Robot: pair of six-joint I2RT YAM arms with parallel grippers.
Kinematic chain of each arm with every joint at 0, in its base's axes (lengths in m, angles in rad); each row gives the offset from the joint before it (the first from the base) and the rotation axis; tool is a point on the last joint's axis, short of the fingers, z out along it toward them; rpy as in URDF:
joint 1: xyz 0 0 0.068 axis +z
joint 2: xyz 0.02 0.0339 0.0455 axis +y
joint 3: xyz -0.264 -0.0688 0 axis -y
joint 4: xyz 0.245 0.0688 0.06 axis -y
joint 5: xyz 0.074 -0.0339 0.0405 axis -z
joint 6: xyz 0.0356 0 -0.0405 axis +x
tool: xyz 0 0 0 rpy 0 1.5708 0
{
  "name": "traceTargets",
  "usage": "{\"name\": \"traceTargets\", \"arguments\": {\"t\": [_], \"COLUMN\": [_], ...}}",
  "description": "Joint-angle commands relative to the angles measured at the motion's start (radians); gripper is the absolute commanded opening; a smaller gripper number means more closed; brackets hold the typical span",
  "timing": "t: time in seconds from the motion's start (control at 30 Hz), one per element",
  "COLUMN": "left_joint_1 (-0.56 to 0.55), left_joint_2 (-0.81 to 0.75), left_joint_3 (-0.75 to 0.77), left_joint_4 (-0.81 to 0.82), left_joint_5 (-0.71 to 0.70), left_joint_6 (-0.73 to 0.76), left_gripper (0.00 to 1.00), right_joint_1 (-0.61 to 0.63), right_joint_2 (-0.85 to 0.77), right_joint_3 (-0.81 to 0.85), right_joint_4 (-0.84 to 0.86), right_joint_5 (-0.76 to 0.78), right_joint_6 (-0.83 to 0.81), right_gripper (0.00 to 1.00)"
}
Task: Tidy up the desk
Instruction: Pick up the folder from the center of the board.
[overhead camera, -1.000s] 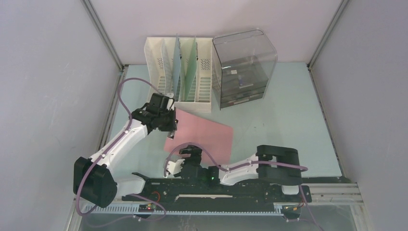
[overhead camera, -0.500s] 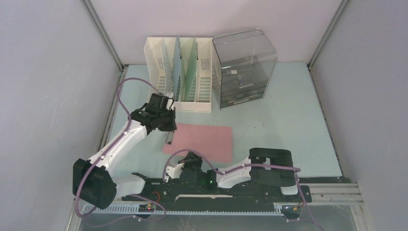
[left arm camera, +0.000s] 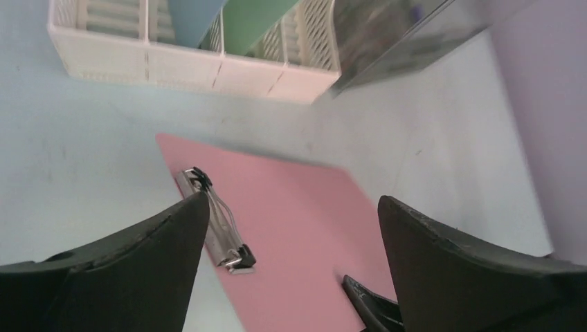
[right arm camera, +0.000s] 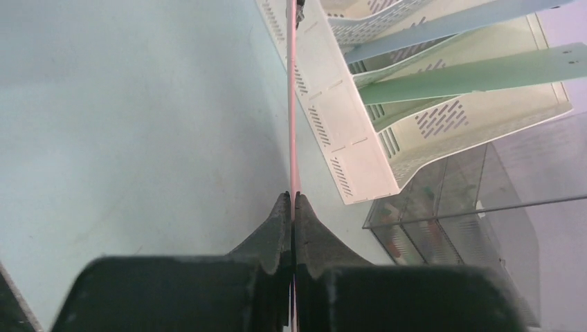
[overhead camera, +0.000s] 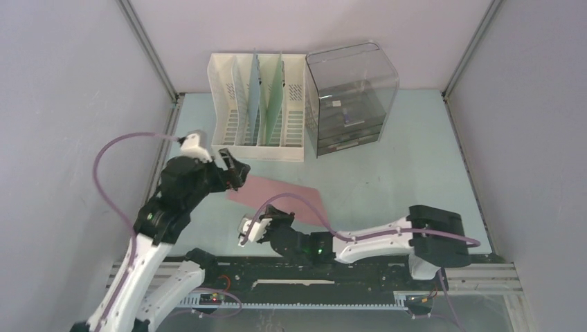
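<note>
At the middle of the desk [overhead camera: 415,180], a pink clipboard [overhead camera: 270,190] is gripped by its near edge in the right gripper [overhead camera: 277,223]. In the right wrist view the board is seen edge-on as a thin pink line, and the fingers [right arm camera: 277,228] are pressed tight together on it with no gap to be made out. Whether the board's far edge rests on the desk cannot be told.

Over on the left, the left gripper [overhead camera: 232,173] is poised above the left end of the board and is apart from it. Its fingers [left arm camera: 166,235] are spread wide and nothing is held between them. A metal clip [left arm camera: 216,223] is seen on that end of the board, just beside the left finger in the wrist view.

The desk itself is laid out pale green across the whole floor of the cell, edged by grey walls on the left, right and far sides.

At the far edge a white file rack [overhead camera: 257,117] is set, with a blue board [overhead camera: 254,86] and a green board [overhead camera: 275,86] stood upright in its slots. Just to the right of the rack a smoky clear drawer box [overhead camera: 349,100] is placed.
</note>
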Motion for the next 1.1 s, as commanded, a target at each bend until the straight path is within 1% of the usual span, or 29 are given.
{"name": "traceTargets", "arguments": {"t": [0.0, 0.17, 0.3, 0.37, 0.43, 0.47, 0.53, 0.67, 0.77, 0.83, 0.93, 1.07], "left_joint_1": [-0.002, -0.001, -0.001, -0.001, -0.002, -0.003, -0.003, -0.003, -0.005, -0.016, -0.070, -0.175], "left_joint_2": [-0.203, -0.388, -0.454, -0.460, -0.451, -0.439, -0.408, -0.339, -0.291, -0.254, -0.212, -0.162], "left_joint_3": [-0.064, -0.112, -0.165, -0.193, -0.211, -0.210, -0.187, -0.115, -0.109, -0.111, -0.092, -0.071], "left_joint_4": [0.096, 0.119, 0.151, 0.163, 0.178, 0.180, 0.166, 0.048, 0.010, 0.011, 0.010, 0.007], "left_joint_5": [-0.066, -0.134, -0.137, -0.121, -0.089, -0.069, -0.040, -0.057, -0.050, -0.040, -0.087, -0.209], "left_joint_6": [-0.132, -0.316, -0.485, -0.587, -0.669, -0.695, -0.712, -0.738, -0.773, -0.794, -0.800, -0.811], "left_gripper": [1.00, 1.00, 1.00, 0.97, 0.88, 0.87, 0.88, 0.88, 0.79, 0.76, 0.74, 0.72], "right_joint_1": [-0.022, -0.051, -0.078, -0.089, -0.099, -0.105, -0.114, -0.124, -0.126, -0.129, -0.131, -0.135], "right_joint_2": [-0.127, -0.163, -0.192, -0.206, -0.210, -0.211, -0.212, -0.212, -0.210, -0.207, -0.204, -0.201], "right_joint_3": [0.009, 0.009, 0.009, 0.010, 0.009, 0.010, 0.009, 0.009, 0.009, 0.010, 0.010, 0.009], "right_joint_4": [-0.037, -0.061, -0.078, -0.083, -0.084, -0.084, -0.082, -0.075, -0.066, -0.063, -0.058, -0.054], "right_joint_5": [-0.079, -0.104, -0.125, -0.130, -0.130, -0.131, -0.127, -0.122, -0.114, -0.109, -0.103, -0.101], "right_joint_6": [0.131, 0.164, 0.184, 0.193, 0.198, 0.199, 0.203, 0.207, 0.203, 0.201, 0.198, 0.198], "right_gripper": [0.00, 0.00, 0.00, 0.00, 0.00, 0.00, 0.00, 0.00, 0.00, 0.00, 0.00, 0.00]}}
